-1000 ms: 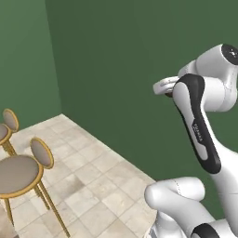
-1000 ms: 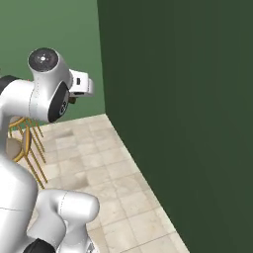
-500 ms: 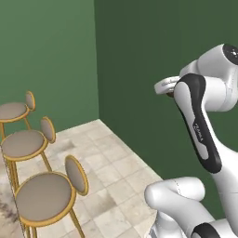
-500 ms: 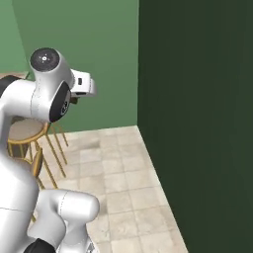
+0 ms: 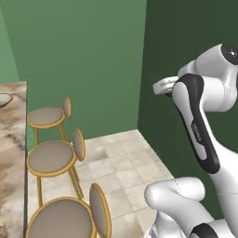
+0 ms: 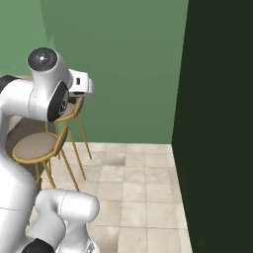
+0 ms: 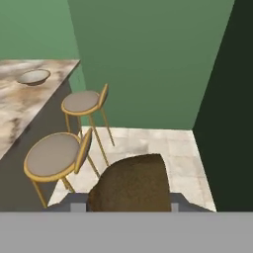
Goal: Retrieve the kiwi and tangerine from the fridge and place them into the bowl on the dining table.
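Observation:
My gripper [image 7: 129, 206] is shut on the kiwi [image 7: 131, 184], a brown fuzzy lump that bulges up between the two fingers at the bottom of the hand view. The arm holds the hand high, above the top of the dining table. The dining table [image 7: 22, 106] with its brown-beige marbled top runs along the left, and the tan bowl [image 7: 33, 76] stands on it far ahead of the gripper. In the left base view the bowl [image 5: 3, 100] peeks in at the left edge above the dining table [image 5: 10, 158]. The tangerine and the fridge are out of view.
Round-seated stools with golden legs line the table's side: three in the left base view [image 5: 46, 116] [image 5: 51, 158] [image 5: 62, 218], two below the hand [image 7: 81, 101] [image 7: 52, 155]. Green walls meet in a corner ahead, a darker wall [image 6: 217, 123] to the right. Beige tiled floor [image 6: 133, 183] lies between.
The whole picture has shifted sideways: the base has turned, bringing the stools, the table and the bowl into view. The arm keeps its pose and its grip on the kiwi.

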